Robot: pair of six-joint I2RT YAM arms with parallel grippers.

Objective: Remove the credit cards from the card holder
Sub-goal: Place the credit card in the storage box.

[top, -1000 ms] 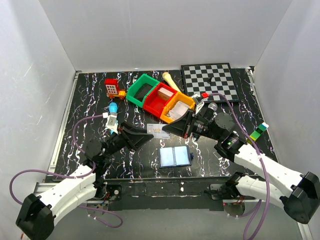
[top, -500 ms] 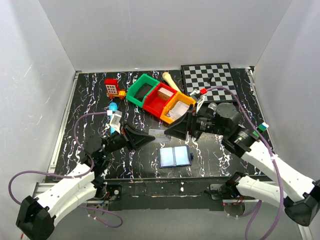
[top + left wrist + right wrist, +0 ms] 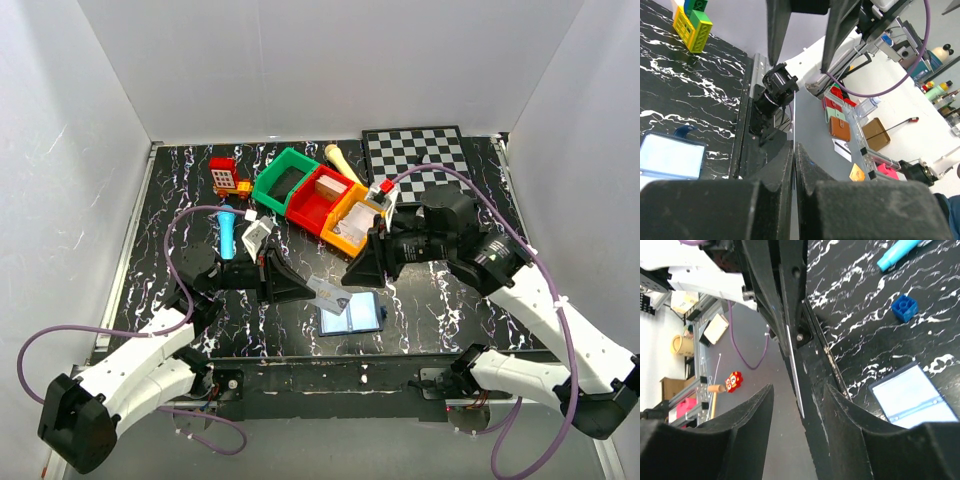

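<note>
Card holder lies open at the table's near edge. Left gripper is clamped on a credit card by its near left corner. Right gripper hangs with jaws parted, holding nothing.

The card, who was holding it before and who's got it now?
The right end effector let go of the credit card and opened. The left end effector shut on it and carried it nearer the front edge, close to the card holder. The card holder stayed open where it was; the bins and chessboard didn't move.
</note>
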